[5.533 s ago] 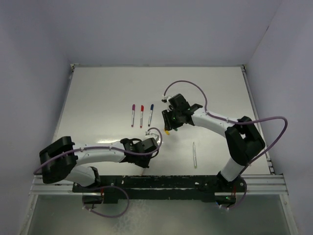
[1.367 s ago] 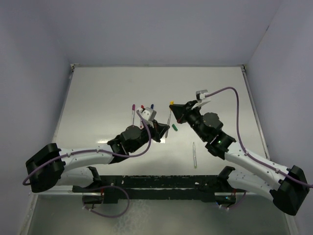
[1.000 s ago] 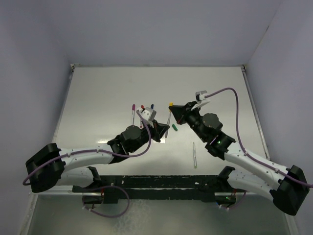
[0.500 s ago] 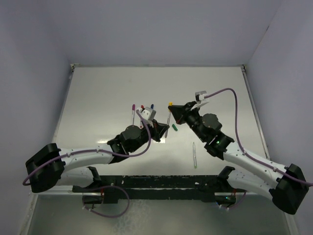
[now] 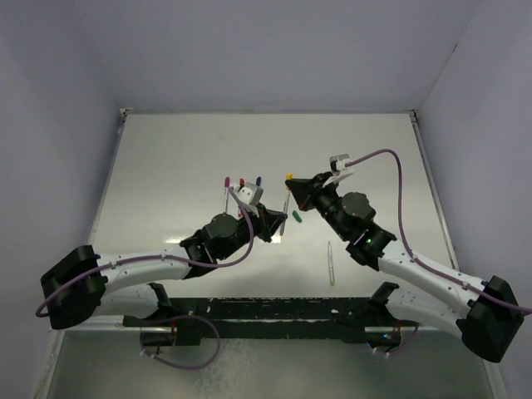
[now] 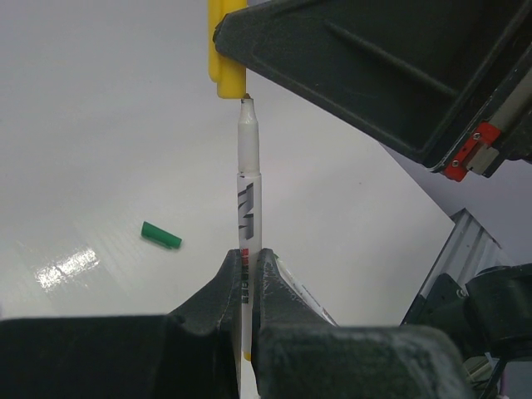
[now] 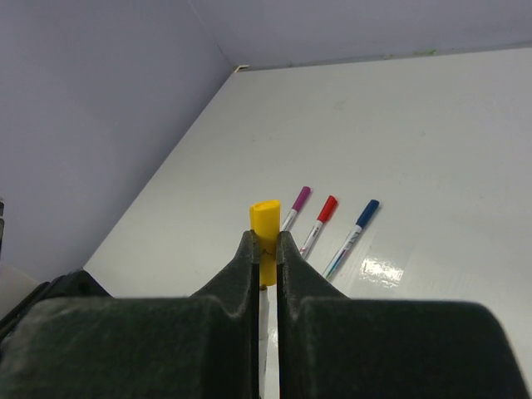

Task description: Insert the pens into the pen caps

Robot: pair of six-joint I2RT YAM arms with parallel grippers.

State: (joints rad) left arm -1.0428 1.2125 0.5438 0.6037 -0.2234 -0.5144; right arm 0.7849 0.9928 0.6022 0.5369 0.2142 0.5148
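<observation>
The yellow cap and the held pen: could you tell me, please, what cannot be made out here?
- Left wrist: part of the yellow cap; a finger of the right gripper covers that spot.
- Right wrist: the pen, almost all hidden behind that gripper's fingers.
- Top: cap and tip, too small.

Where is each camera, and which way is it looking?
Top: above and behind the arms, looking down at the table; both arms show.
Left wrist: on the left arm, looking along the left pincer at its pen.
Right wrist: on the right arm, looking past the right pincer at three capped pens.
All three share the yellow cap.
</observation>
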